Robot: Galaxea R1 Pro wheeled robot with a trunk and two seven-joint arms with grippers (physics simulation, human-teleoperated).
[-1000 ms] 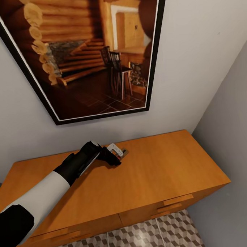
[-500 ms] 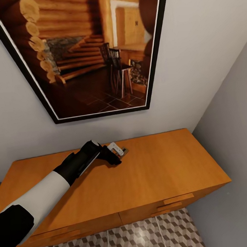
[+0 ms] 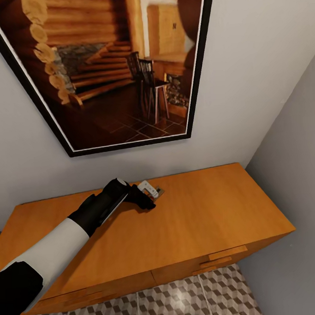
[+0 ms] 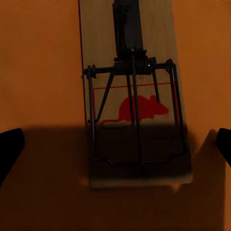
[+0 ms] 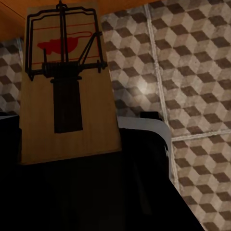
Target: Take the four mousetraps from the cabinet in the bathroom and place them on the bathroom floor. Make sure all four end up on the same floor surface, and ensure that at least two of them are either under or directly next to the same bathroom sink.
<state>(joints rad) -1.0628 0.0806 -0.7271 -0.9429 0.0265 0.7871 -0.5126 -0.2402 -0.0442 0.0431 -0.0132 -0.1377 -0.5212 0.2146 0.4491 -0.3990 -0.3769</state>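
Room: grey bathroom corner, a large framed picture [image 3: 111, 67] of a log interior on the far wall, cube-patterned bathroom floor [image 3: 183, 299] below at the near edge
Surface: smooth orange-brown top of the cabinet [image 3: 216, 214], bar-handled drawers along its near front
Change: hardly any over the last second; the view has drifted slightly and the left gripper [image 3: 148, 197] stays poised at the same far spot
Left fingers: spread wide, one dark tip [image 4: 9, 149] either side of a mousetrap [image 4: 134, 96] lying flat on the top, not yet touching
Right fingers: pinching a second mousetrap [image 5: 67, 91], held above the tiles
Meaning: judged as the pause just before closing on this trap; both traps have yet to reach the floor
Sink: location unknown
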